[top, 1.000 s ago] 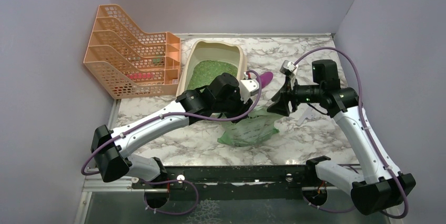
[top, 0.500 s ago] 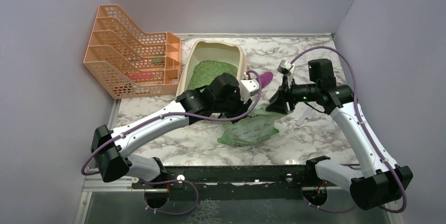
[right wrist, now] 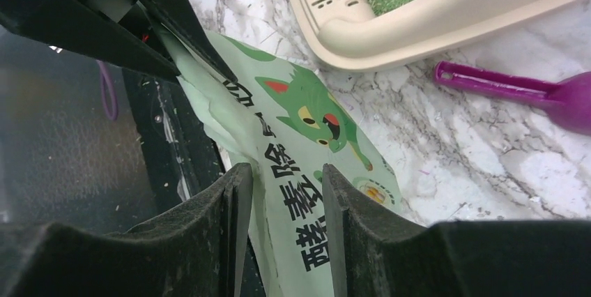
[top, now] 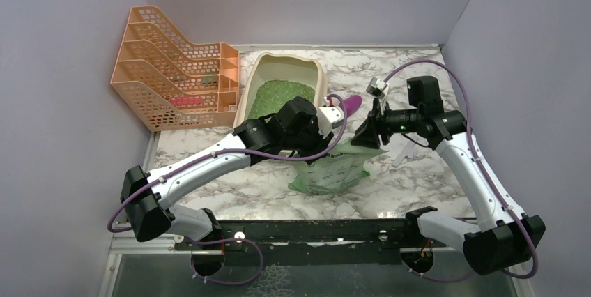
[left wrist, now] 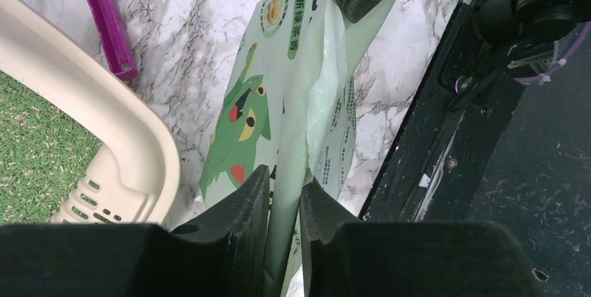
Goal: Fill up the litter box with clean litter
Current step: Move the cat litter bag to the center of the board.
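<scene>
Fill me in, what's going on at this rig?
Both arms are working the green litter bag on the table, just in front of the litter box. The left gripper is shut on one edge of the bag. The right gripper has its fingers apart astride the opposite end and does not look clamped yet. The box already holds a layer of green litter. The magenta scoop lies untouched beside it.

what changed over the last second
The right gripper slid slightly left, toward the left gripper, with the bag lying between its fingers. The left gripper closed further, pinching the bag. The litter box and scoop did not move.
</scene>
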You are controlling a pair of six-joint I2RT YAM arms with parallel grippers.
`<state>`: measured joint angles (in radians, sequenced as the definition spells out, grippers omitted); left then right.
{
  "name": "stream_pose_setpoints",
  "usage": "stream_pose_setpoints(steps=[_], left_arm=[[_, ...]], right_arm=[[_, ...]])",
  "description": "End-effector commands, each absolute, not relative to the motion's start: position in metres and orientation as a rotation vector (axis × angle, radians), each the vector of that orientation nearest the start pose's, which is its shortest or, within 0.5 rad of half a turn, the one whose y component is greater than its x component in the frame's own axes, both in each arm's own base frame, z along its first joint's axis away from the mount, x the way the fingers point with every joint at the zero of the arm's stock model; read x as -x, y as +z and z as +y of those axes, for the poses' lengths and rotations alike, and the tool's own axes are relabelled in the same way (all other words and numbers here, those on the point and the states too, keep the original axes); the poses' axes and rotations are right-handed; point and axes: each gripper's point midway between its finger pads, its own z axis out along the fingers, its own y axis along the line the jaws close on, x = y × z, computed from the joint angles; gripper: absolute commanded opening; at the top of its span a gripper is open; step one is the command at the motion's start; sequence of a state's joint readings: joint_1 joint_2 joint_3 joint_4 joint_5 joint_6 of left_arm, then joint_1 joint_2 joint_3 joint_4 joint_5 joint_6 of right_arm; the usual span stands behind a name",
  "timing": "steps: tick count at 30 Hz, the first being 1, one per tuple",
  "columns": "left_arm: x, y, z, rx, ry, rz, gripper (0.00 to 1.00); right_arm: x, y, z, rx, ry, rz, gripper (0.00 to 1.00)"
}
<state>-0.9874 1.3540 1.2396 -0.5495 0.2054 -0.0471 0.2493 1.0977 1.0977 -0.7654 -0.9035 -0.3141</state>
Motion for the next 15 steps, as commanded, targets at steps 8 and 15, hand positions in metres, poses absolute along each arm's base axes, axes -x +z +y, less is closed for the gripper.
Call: stream_pose_setpoints(steps=[8,15], left_arm=[[-0.174,0.234,-0.343,-1.167,-0.825,1.991,0.26],[-0.173,0.233,-0.343,-1.175,-0.826,1.998,0.32]], right_arm=[[-0.225,0.277,0.183,0.952,0.878,1.845,0.57],[-0.235,0.281,0.162,0.893,0.684,1.853,0.58]])
